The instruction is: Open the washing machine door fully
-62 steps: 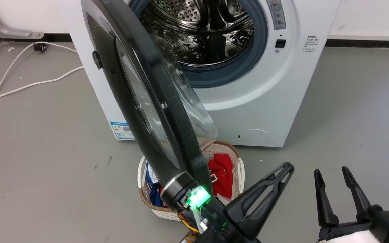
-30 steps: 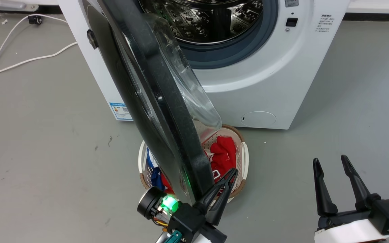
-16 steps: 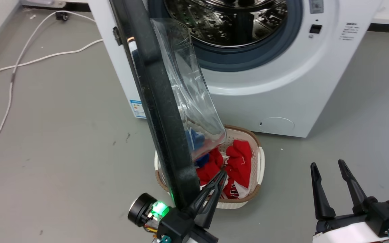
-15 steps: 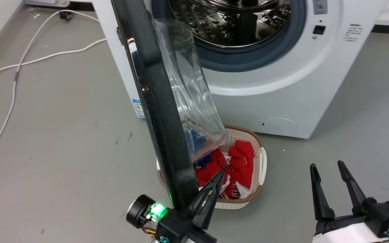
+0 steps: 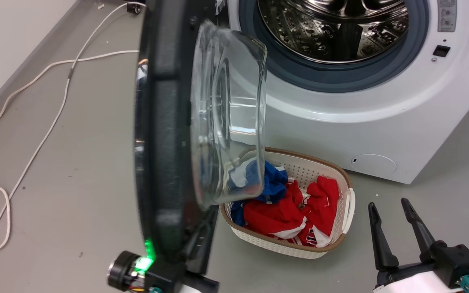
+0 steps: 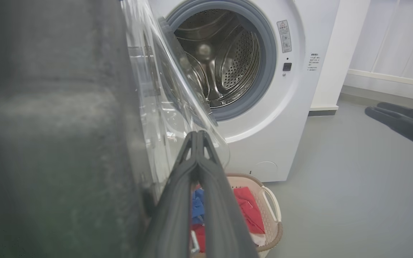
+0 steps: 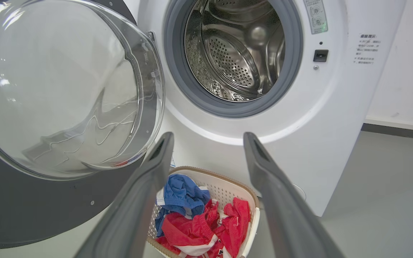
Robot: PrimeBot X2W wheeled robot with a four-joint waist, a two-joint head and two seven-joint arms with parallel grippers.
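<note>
Edgewise, the washing machine door stands just beside the left gripper.

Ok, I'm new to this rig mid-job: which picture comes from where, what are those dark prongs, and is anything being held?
The wide picture is from the robot's head, looking down; the other two are from cameras on its wrists. The dark prongs are gripper fingers. The left gripper is shut, empty, beside the large round black-rimmed glass washing machine door, which stands swung out from the white front-loading washer. The right gripper is open and holds nothing. On the grey floor sits a white plastic basket of red and blue clothes.
</note>
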